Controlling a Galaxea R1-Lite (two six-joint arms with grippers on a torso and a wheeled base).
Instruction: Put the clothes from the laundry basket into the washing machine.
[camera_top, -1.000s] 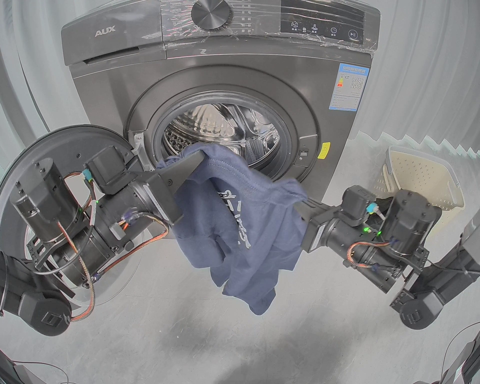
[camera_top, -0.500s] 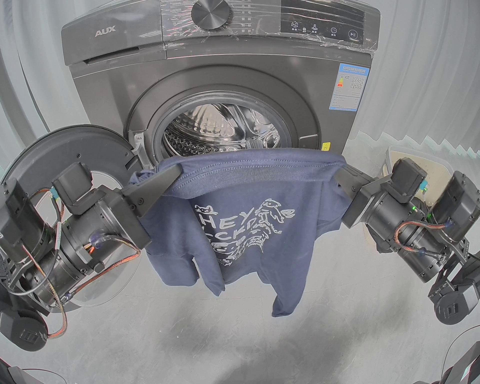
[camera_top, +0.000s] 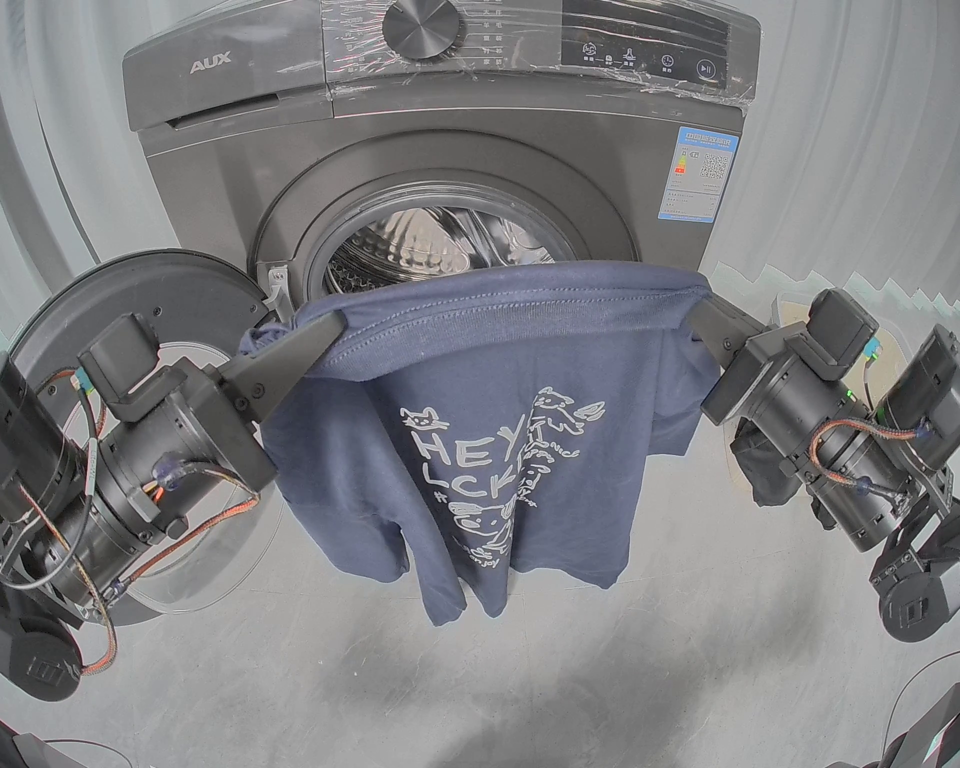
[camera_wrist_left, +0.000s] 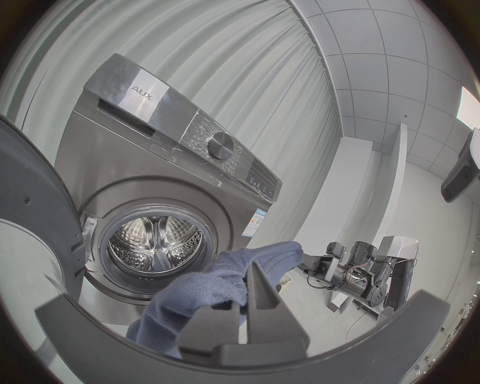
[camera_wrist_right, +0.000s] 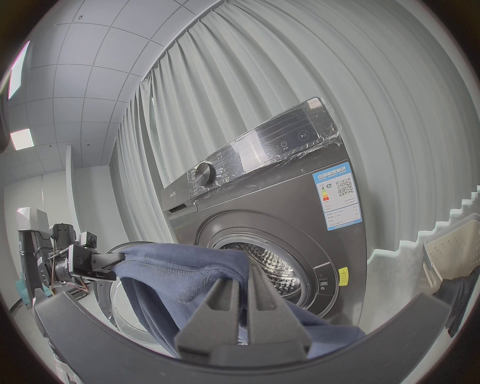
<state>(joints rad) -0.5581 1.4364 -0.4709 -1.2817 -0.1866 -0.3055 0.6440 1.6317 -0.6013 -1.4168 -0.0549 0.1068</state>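
Observation:
A navy T-shirt (camera_top: 500, 400) with a white print hangs stretched between my two grippers, in front of the washing machine (camera_top: 440, 150). My left gripper (camera_top: 325, 330) is shut on the shirt's left top edge, my right gripper (camera_top: 700, 312) shut on its right top edge. The shirt's top edge lies across the middle of the open drum (camera_top: 430, 245). In the left wrist view the left gripper (camera_wrist_left: 242, 295) pinches navy shirt cloth (camera_wrist_left: 200, 290). In the right wrist view the right gripper (camera_wrist_right: 242, 290) clamps the navy shirt (camera_wrist_right: 175, 275). The cream laundry basket (camera_top: 800, 310) stands on the floor at right, mostly hidden behind my right arm.
The machine's round door (camera_top: 150, 300) is swung open to the left, behind my left arm. A dark garment (camera_top: 760, 470) hangs below my right wrist near the basket. Grey floor (camera_top: 500, 680) lies below the shirt. Curtains (camera_top: 850, 130) hang behind the machine.
Both grippers have moved apart and upward, pulling the bunched shirt out flat and lifting it in front of the drum opening. The print now faces me.

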